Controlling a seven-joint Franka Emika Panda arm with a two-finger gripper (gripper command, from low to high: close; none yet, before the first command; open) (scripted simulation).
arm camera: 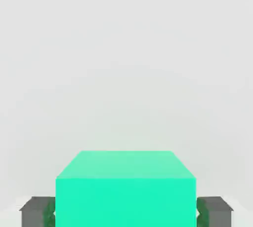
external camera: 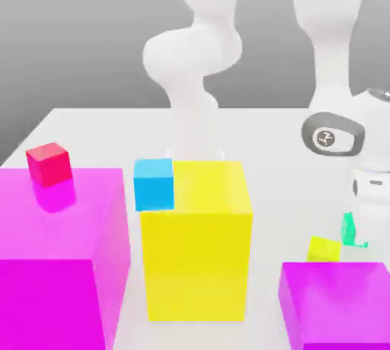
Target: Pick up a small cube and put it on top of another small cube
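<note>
The small teal-green cube [arm camera: 123, 189] sits between my two grey fingertips [arm camera: 35, 211], which press on its opposite sides. My gripper [arm camera: 126, 213] is shut on it. In the exterior view the same small cube [external camera: 349, 230] shows as a thin green sliver under the white hand at the exterior view's right, with the gripper [external camera: 352, 236] around it. A tiny yellow cube [external camera: 324, 249] lies just to the exterior view's left of it, apart from it.
A big yellow block [external camera: 198, 249] stands in the middle with a light-blue cube [external camera: 154, 183] at its upper left corner. A big magenta block [external camera: 53, 280] carries a red cube [external camera: 49, 163]. A lower magenta block [external camera: 335, 303] lies in front of the gripper.
</note>
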